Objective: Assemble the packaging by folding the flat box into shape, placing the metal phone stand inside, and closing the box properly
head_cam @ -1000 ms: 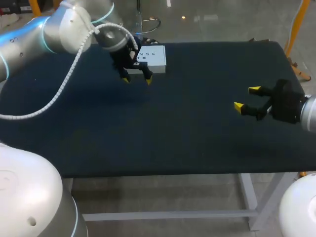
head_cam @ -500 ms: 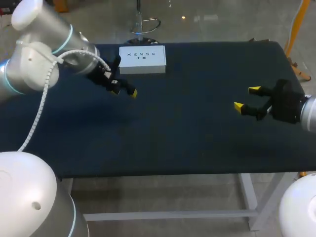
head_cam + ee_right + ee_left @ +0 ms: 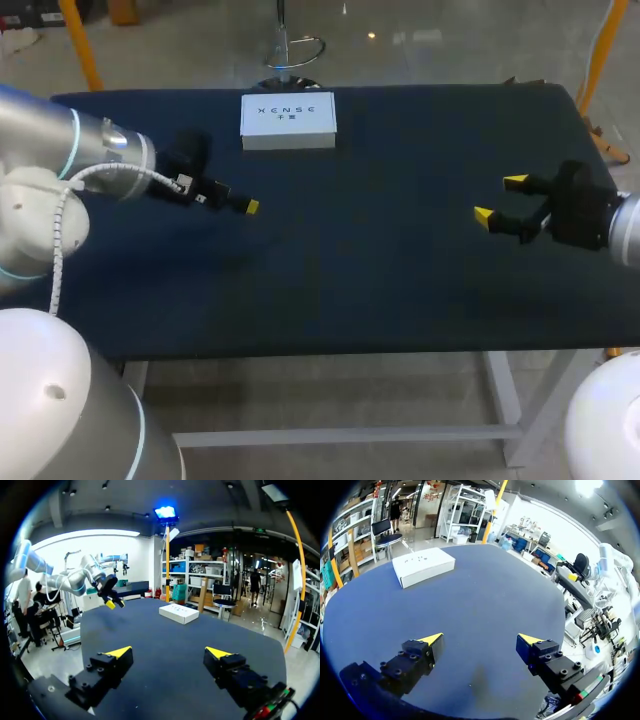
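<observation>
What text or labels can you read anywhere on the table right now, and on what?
Lid of the shallow white cardboard box: one short row of dark letters with a smaller mark beneath, too small and blurred to quote reliably.
Both wrist views: the same print shows only as specks.
Nothing else readable.

This is a robotics lab or test workshop. A work table point(image 3: 400, 290) draped in dark cloth stands on a plain pale metal frame. Two machine arms flank it. The left arm point(image 3: 60, 160), at 9 o'clock, trails a ribbed white cable point(image 3: 60, 230); the right arm point(image 3: 625, 230) is at 3 o'clock. Their yellow-tipped ends, the left tool point(image 3: 480, 640) and the right tool point(image 3: 499, 198), hang over the cloth.
</observation>
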`<state>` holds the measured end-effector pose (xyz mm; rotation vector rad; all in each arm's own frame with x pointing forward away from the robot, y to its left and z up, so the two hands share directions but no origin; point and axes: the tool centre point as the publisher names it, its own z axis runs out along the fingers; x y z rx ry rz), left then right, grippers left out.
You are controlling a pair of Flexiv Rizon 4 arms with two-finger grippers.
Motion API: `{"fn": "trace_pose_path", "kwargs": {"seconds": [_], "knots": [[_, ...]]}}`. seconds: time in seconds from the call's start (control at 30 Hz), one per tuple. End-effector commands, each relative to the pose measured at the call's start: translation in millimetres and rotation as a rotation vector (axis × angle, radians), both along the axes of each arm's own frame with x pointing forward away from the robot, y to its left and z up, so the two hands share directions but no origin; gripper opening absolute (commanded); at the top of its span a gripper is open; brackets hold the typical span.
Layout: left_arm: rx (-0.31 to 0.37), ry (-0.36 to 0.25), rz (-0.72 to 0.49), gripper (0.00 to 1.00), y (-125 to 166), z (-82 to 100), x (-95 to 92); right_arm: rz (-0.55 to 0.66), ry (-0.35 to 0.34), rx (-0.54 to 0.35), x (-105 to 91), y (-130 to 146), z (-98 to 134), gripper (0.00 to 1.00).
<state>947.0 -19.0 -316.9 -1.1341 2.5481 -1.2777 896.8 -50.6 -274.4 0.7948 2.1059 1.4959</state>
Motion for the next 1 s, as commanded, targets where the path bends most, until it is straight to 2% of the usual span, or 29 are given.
{"fn": "trace_pose_path", "kwargs": {"seconds": [0.03, 0.43, 1.0], "knots": [[-0.171, -0.151, 0.011, 1.0, 9, 2.5, -8.2, 0.0, -0.005, 0.003, -0.5, 0, -1, 1.0], [-0.156, -0.231, -0.019, 1.0, 17, 14.1, -24.2, 0.0, -0.005, 0.003, -0.5, 0, -1, 1.0], [-0.166, -0.264, -0.043, 1.0, 28, 37.5, -32.7, 0.0, -0.005, 0.003, -0.5, 0, -1, 1.0]]}}
